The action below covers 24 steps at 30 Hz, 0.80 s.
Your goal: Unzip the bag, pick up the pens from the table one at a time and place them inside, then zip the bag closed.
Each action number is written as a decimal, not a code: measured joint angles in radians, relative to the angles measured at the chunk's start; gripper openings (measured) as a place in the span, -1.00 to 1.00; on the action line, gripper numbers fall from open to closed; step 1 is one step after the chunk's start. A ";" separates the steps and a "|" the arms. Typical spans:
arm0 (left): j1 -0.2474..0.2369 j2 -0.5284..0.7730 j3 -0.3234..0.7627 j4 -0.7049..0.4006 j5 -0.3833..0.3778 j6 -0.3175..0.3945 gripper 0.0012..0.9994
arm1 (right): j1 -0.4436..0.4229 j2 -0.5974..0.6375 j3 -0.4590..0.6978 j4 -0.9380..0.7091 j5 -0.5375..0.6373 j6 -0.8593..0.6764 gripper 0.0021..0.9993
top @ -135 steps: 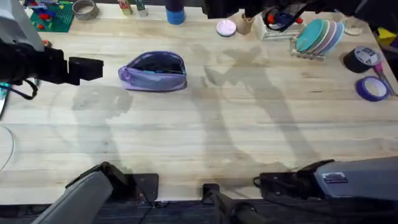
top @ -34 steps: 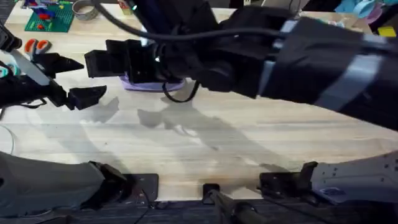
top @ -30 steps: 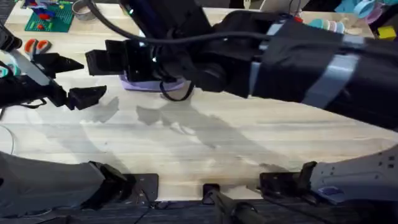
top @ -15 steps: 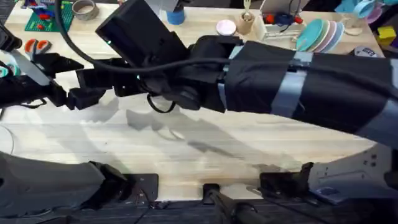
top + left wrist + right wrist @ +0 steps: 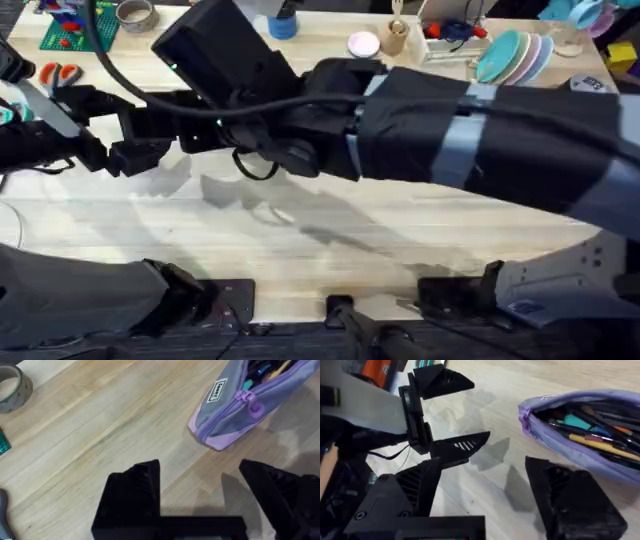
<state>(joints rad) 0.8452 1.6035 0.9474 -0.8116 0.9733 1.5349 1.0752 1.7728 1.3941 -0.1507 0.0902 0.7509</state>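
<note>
I am looking at one bag (image 5: 250,402), a lavender pouch lying on the table (image 5: 330,240) near the far left part, under my right arm as it is reaching across in the overhead view. Its zipper is standing open along the top, and I am seeing a clutter of pens and coloured sticks inside (image 5: 590,425), too tangled for me to count; I am finding no loose pen on the bare wood around it.

The left gripper (image 5: 200,492) is hovering just beside the bag's end with its jaws spread wide and nothing between them. The right gripper (image 5: 485,495) is likewise gaping and empty, hanging over the table next to the bag's open mouth, with the left gripper facing it across a short stretch of wood.

I am judging the bag to be soft, light and floppy, so it will be sliding and buckling if pulled from one side only. I would be pinching the fabric at the near end with one gripper and taking the small purple zipper pull (image 5: 254,404) with the other; that tab is tiny and likely slippery.
</note>
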 joint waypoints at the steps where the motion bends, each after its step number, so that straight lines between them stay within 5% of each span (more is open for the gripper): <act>1: 0.000 0.000 0.000 0.000 0.000 0.000 0.99 | 0.000 0.005 0.000 0.007 0.000 0.000 1.00; 24: 0.000 0.000 0.000 0.000 0.000 0.000 0.99 | -0.008 0.213 0.000 0.225 0.031 0.005 0.99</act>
<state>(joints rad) 0.8452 1.6035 0.9474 -0.8116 0.9733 1.5349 1.0676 1.9856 1.3941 0.0744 0.1208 0.7559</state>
